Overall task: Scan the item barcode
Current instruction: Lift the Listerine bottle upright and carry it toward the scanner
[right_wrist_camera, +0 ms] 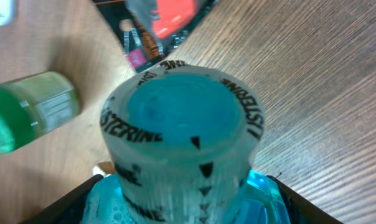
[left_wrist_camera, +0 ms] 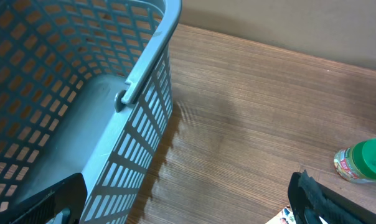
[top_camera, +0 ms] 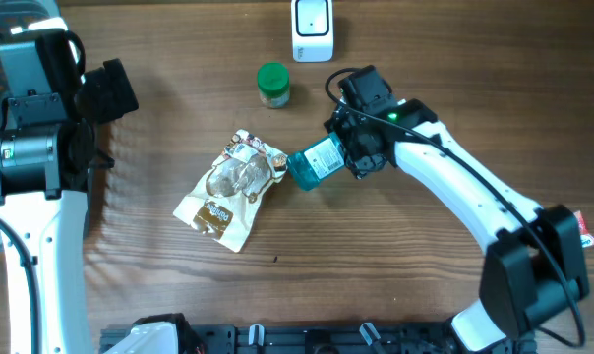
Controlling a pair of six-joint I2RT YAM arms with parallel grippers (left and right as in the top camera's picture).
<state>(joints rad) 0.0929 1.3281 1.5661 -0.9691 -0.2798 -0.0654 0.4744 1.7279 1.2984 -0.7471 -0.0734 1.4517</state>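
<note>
Overhead: right tool (top_camera: 346,154) is clamped on the teal clear-plastic mouthwash bottle (top_camera: 315,163) in the middle of the wooden worktop (top_camera: 376,285). The bottle sticks out left of the fingers, its far end just beside the crumpled tan foil snack bag (top_camera: 233,187). The white box-shaped scanner (top_camera: 312,29) stands at the far edge, well apart from the bottle. The small green-lidded jar (top_camera: 272,86) sits near the line between them. Step in hand, prob.: carry the bottle to the scanner. To do it well: lift clear of the bag, swing wide of the jar, turn the barcode side to the scanner face, hold steady. The grip looks near the cap end, so the body may swing; go slow. Barcode can't be made out here.

Left wrist: left tool (left_wrist_camera: 187,193) has its fingers wide apart w/ nothing between, over bare worktop beside the grey-blue plastic lattice basket (left_wrist_camera: 82,74). Jar at right edge. No bottle in this view.

Right wrist: the cap (right_wrist_camera: 182,118) fills the view, pointing back at the wrist. The bottle's shoulders touch the dark fingers (right_wrist_camera: 63,205) on both sides. Label side hidden.
</note>
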